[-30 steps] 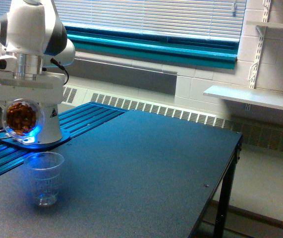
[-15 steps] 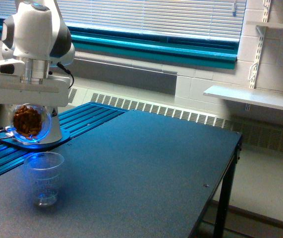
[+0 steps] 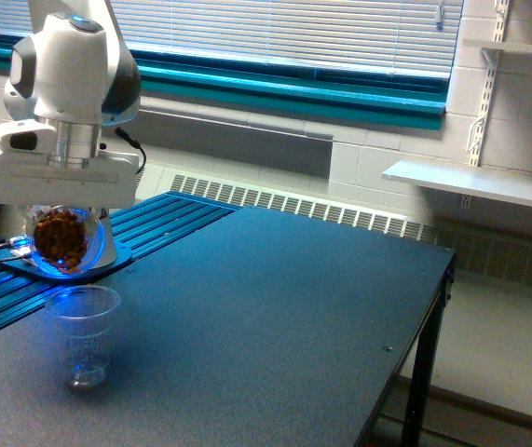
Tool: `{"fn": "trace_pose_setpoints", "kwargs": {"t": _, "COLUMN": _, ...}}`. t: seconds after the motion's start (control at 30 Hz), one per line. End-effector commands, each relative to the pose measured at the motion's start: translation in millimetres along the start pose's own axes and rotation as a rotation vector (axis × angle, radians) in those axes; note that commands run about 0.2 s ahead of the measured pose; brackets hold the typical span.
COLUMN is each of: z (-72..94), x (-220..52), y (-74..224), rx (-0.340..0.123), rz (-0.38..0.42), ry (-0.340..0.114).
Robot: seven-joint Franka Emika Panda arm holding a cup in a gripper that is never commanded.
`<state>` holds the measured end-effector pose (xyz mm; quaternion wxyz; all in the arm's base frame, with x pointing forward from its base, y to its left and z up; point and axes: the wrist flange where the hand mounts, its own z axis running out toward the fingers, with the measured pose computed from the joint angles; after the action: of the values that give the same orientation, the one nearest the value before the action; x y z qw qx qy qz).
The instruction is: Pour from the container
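Note:
The container (image 3: 62, 239), a small clear cup filled with brown nut-like pieces, hangs under the white robot hand, tipped on its side so its round face points toward the camera. My gripper (image 3: 61, 228) is shut on the container; its fingers are hidden behind the hand's white body. Directly below stands a taller tapered clear cup (image 3: 85, 335) with printed marks, upright on the dark table (image 3: 275, 307) and lit by a blue glow. A small gap separates the container from that cup's rim.
The arm's base (image 3: 98, 256) sits on a blue ribbed panel (image 3: 154, 223) at the exterior view's left. The table's edge and a leg (image 3: 424, 372) lie to the right. A radiator, window blinds and a wall shelf (image 3: 475, 182) stand behind.
The hand with the container has shifted toward the exterior view's right and slightly lower, ending above the standing cup. The nut pieces have bunched more tightly inside the container.

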<state>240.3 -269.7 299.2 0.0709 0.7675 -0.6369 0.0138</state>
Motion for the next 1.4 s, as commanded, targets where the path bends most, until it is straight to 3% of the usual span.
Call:
{"fn": "trace_pose_setpoints", "kwargs": {"t": 0.03, "z": 4.4, "x": -4, "y": -9, "rx": -0.013, "rz": -0.013, "ry": -0.016}}
{"fn": "trace_pose_setpoints", "kwargs": {"t": 0.6, "z": 12.9, "x": 7, "y": -8, "rx": -0.048, "rz": 0.001, "ry": -0.022}}
{"fn": "trace_pose_setpoints", "kwargs": {"t": 1.4, "z": 15.7, "x": 5, "y": -15, "rx": -0.053, "rz": -0.017, "ry": -0.031}}
